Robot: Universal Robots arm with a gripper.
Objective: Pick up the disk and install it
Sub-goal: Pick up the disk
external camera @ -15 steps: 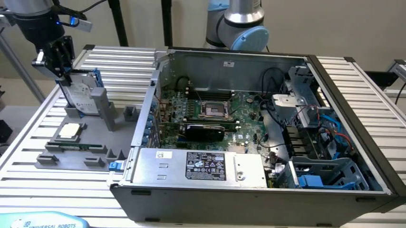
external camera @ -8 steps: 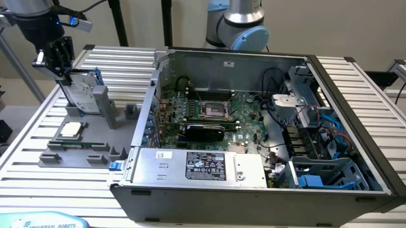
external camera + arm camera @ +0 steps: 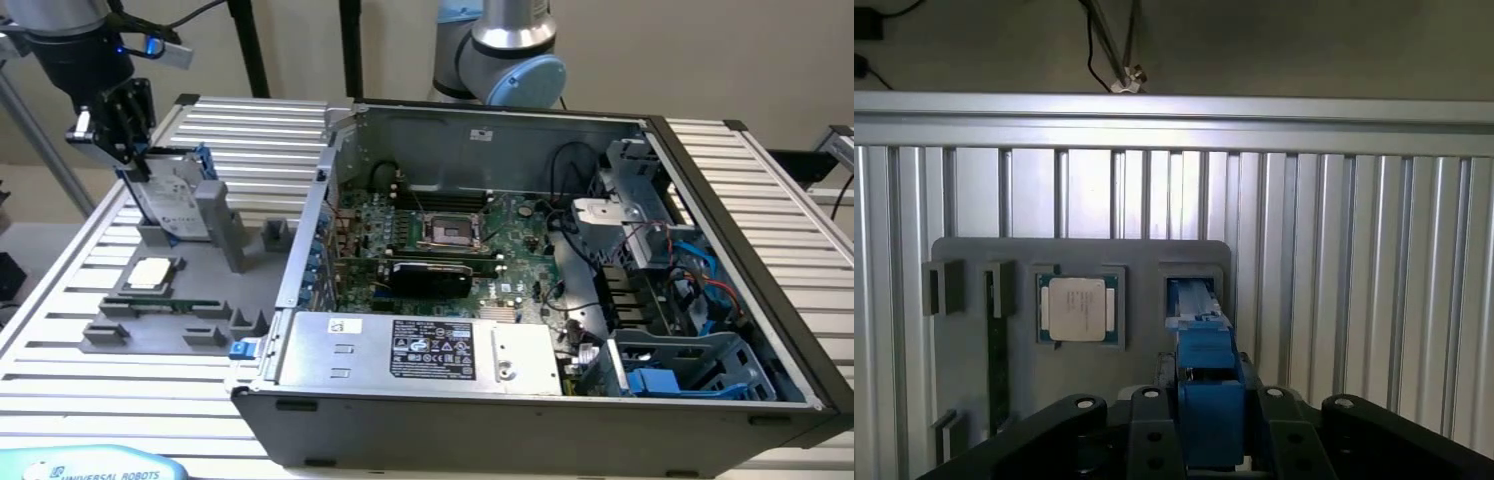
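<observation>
The gripper (image 3: 132, 158) has its jaws clamped on the upright disk (image 3: 175, 208), slotted in a grey holder (image 3: 200, 335) on the counter (image 3: 54, 260). A processor chip (image 3: 150, 272) lies just beside it, and the open computer case (image 3: 441, 135) stands near.

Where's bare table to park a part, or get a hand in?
Free: table between fixture and near edge; table strip past the case, exterior view's right. Crowded: inside the case, and the fixture, where the gripper grips the disk.
</observation>
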